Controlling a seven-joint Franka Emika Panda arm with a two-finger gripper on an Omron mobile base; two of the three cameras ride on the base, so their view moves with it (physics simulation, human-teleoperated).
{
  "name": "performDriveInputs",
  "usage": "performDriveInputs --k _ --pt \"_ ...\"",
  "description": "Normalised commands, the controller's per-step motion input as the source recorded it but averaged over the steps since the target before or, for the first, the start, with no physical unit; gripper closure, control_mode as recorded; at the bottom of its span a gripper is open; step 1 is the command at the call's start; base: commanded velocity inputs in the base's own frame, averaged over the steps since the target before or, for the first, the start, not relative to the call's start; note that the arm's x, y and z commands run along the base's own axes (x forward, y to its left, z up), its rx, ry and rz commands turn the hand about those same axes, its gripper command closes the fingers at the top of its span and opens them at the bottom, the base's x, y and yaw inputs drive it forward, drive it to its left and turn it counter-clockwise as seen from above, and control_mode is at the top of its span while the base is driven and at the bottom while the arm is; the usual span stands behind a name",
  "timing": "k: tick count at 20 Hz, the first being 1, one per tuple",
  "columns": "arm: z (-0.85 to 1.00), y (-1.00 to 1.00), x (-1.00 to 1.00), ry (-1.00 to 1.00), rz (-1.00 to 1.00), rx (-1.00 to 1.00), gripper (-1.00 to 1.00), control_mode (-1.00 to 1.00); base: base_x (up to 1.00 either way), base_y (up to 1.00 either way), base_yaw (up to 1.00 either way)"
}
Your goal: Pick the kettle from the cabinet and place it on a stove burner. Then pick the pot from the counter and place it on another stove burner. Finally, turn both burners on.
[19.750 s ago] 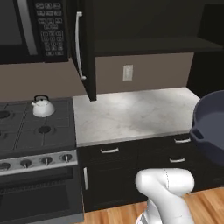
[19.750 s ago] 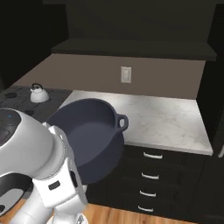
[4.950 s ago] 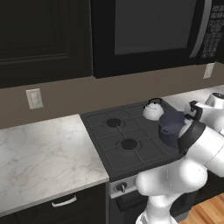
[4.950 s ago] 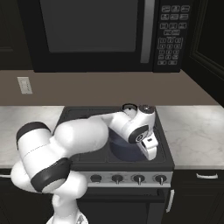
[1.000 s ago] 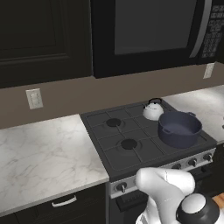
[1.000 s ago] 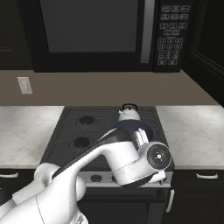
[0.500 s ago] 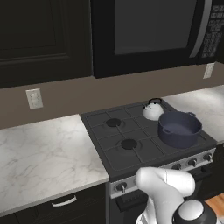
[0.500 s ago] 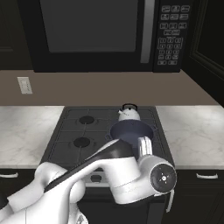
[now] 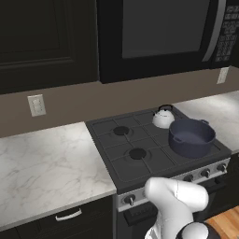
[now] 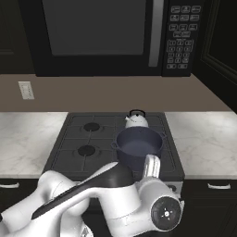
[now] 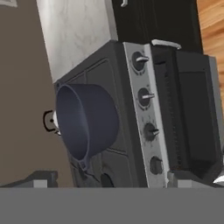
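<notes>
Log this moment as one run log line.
kettle: rear right burner | pot: front right burner | end effector: open, empty, facing knobs | burners: not yet on

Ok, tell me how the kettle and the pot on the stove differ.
The small white-silver dome kettle is far smaller than the wide dark blue-grey pot. The kettle is closed by a black-knobbed lid, while the pot is open and lidless. The kettle has one arched black handle on top; the pot has small loop handles at its rim. Both stand upright on the right-hand burners of the black gas cooktop, kettle behind pot.
</notes>
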Motion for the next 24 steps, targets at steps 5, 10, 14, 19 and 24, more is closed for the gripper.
performDriveInputs --k 5,10,14,19,24 --pt "0.0 0.33 -0.02 0.0 -0.14 0.16 -1.0 -1.0 0.0 0.0 0.0" --pt "0.0 0.23 0.0 0.0 -0.14 0.16 -1.0 -1.0 0.0 0.0 0.0" --pt "0.0 0.0 0.0 0.0 -0.1 0.19 -1.0 -1.0 0.0 0.0 0.0" --pt "-0.03 0.0 0.0 0.0 -0.1 0.21 -1.0 -1.0 0.0 0.0 0.0" --pt "-0.11 0.0 0.0 0.0 -0.08 0.22 -1.0 -1.0 0.0 0.0 0.0"
